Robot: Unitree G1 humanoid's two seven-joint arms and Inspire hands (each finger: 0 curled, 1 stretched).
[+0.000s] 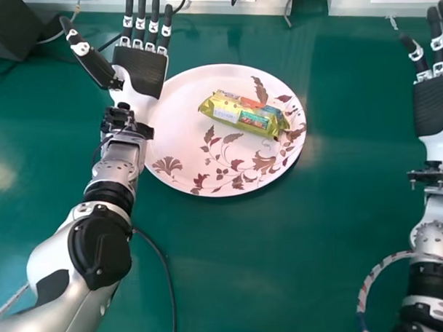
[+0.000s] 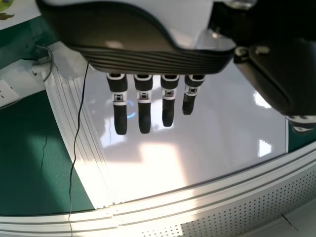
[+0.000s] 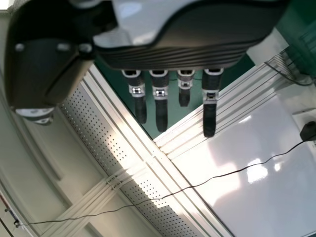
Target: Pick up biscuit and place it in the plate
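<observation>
Left arm (image 1: 100, 243), hand (image 1: 141, 70) open | biscuit packet (image 1: 238, 111) on plate (image 1: 193, 90) | label (image 1: 254, 120) illegible

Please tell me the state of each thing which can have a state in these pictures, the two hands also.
Biscuit packet: lying on the plate, held by no hand; wrapper looks closed.
Plate: face up, carrying the packet.
Left hand: open, fingers straight, at the plate's left side.
Right hand: open, empty, away from the plate.
Black cable: curved, not pulled straight.
</observation>
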